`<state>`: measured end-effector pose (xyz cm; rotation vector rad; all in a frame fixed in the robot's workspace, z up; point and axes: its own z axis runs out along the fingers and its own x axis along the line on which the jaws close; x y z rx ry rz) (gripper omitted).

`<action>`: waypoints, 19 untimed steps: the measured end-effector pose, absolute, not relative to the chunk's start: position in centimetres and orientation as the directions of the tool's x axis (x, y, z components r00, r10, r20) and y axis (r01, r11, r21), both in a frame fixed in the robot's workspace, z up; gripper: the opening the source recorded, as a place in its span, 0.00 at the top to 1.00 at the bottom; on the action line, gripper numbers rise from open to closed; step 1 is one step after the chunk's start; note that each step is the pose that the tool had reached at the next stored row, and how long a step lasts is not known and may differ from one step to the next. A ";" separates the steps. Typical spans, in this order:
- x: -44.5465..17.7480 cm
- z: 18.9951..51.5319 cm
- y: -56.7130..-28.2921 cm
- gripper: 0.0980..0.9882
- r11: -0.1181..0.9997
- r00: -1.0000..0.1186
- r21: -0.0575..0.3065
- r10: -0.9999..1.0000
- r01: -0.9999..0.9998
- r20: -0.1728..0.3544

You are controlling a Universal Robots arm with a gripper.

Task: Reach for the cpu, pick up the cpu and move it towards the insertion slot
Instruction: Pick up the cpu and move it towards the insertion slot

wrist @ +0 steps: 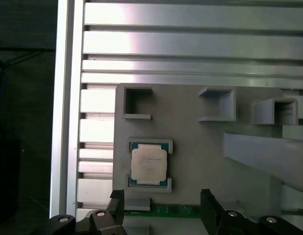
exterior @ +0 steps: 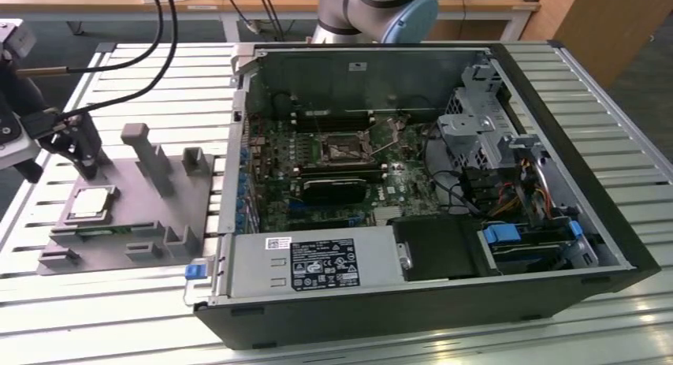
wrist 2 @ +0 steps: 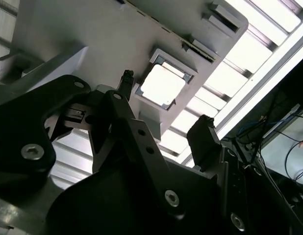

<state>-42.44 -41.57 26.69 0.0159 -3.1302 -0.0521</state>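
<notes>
The cpu [exterior: 90, 203] is a flat silvery square lying in a recess of the grey tray [exterior: 158, 215] at the exterior view's left. My gripper [exterior: 72, 148] hangs open just above and behind it, touching nothing. Both wrist views show the cpu [wrist: 149, 165] [wrist 2: 163, 85] ahead of my gripper [wrist: 162, 205] [wrist 2: 166, 100], whose two black fingers stand wide apart with nothing between them. The insertion slot [exterior: 345, 148], a silver-framed socket with a dark centre, sits on the motherboard inside the open computer case [exterior: 589, 223], well to the exterior view's right of the tray.
A narrow green circuit strip [exterior: 105, 229] [wrist: 161, 211] lies on the tray beside the cpu. Grey posts [exterior: 142, 148] rise from the tray. Black cables [exterior: 158, 34] hang over the slatted metal table [exterior: 105, 318]. The arm's base [exterior: 379, 10] stands behind the case.
</notes>
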 end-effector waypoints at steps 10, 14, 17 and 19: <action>-42.9 25.1 -41.6 0.30 0.999 -1.000 0.034 -0.010 -0.010 0.011; -43.0 24.4 -41.6 0.30 0.999 -1.000 0.034 -0.010 -0.010 0.011; -43.1 23.8 -41.6 0.30 0.999 -1.000 0.034 -0.010 -0.010 0.012; -43.1 23.4 -41.6 0.30 0.999 -1.000 0.034 -0.010 -0.010 0.012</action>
